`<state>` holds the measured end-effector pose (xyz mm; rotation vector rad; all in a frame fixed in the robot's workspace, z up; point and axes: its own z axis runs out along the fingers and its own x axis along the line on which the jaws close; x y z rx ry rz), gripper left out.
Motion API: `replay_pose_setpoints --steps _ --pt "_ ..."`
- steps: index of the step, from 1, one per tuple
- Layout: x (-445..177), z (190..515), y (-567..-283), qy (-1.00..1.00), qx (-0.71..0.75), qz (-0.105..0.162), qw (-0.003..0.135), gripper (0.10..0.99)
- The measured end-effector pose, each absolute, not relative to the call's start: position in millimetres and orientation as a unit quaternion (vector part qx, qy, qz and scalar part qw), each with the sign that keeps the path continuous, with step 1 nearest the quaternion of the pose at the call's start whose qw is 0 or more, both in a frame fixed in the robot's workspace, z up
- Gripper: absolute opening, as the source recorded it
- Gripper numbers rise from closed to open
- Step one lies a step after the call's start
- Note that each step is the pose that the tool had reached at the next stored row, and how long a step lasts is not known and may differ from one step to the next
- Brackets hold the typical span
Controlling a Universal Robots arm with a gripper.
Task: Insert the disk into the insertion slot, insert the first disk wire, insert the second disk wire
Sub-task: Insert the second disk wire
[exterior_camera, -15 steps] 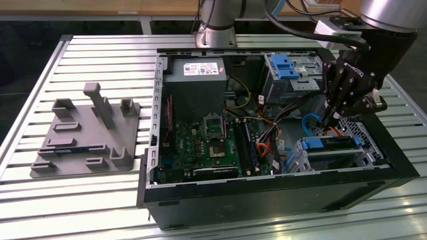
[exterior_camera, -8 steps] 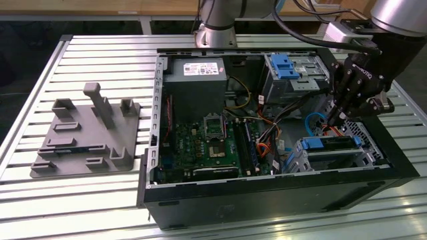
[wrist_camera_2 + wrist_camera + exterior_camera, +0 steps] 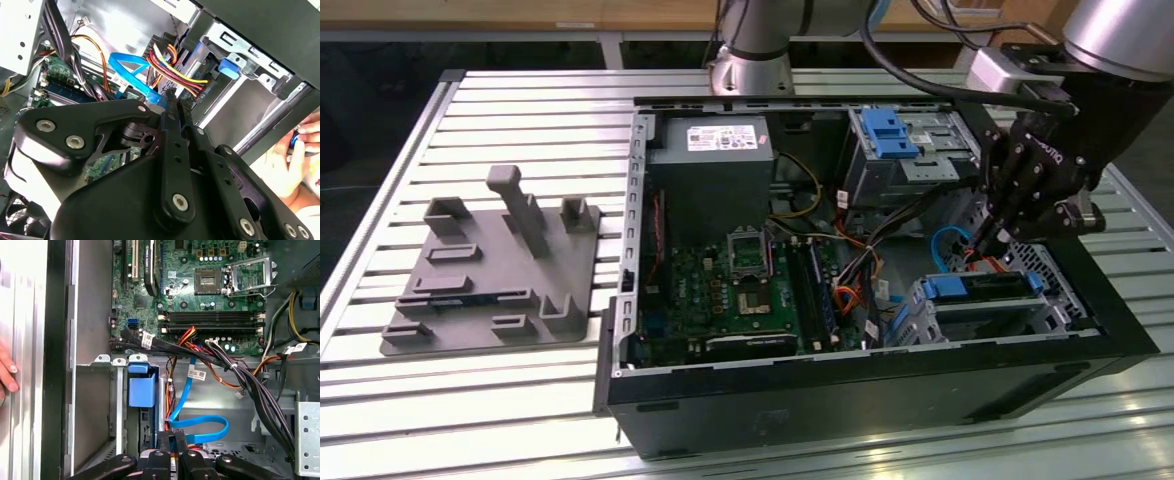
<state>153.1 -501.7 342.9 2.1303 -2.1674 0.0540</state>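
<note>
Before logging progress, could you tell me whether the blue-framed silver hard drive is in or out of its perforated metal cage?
In: the blue-framed silver hard drive sits inside the perforated metal cage.

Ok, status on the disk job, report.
Gripper down inside the case at the disk, fingers closed by the blue cable. Disk seated in the insertion slot. Black cable bundle alongside.

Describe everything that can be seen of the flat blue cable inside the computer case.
The blue cable is a flat, thin ribbon of bright blue plastic. In the first wrist view it runs down from the bundle of wires, bends into a loop, and ends near the gripper, beside the disk in its metal cage. In the second wrist view it arcs next to red and yellow wires. Its plug is hidden.
</note>
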Motion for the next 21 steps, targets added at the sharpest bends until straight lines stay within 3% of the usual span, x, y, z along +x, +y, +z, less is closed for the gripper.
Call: replay_pose_setpoints --steps 8,21 --pt "152 342 -513 -0.713 0.701 0.004 0.028 0.161" --pt "151 341 -515 -0.712 0.701 0.003 0.028 0.161"
